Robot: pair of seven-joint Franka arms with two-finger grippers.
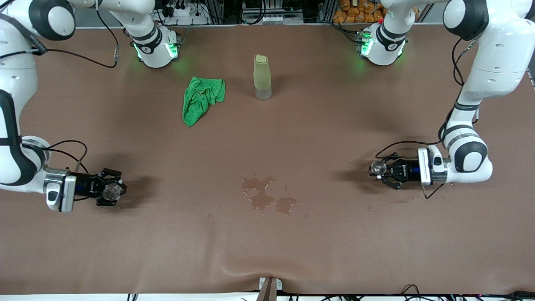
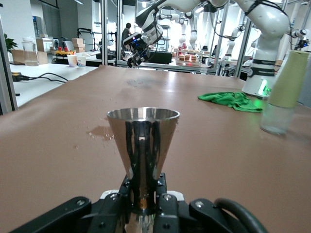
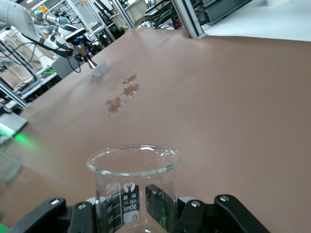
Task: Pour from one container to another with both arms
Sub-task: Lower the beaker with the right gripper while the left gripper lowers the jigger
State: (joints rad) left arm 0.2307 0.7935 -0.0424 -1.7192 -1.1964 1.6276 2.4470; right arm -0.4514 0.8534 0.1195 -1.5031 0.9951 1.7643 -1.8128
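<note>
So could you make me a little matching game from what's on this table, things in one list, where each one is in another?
Things:
1. silver metal cup
2. clear glass cup
3. green cloth
4. spilled puddle

Places:
A. on the table beside the olive-green bottle
B. held upright in the right tool
C. on the table between the two tools
D. held upright in the left tool

Pairs: 1-D, 2-B, 3-A, 4-C

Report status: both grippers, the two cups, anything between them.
Left gripper shut on silver metal cup, upright. Right gripper shut on clear glass cup, upright. Arms at their own table ends. Spill puddle on table between them.
</note>
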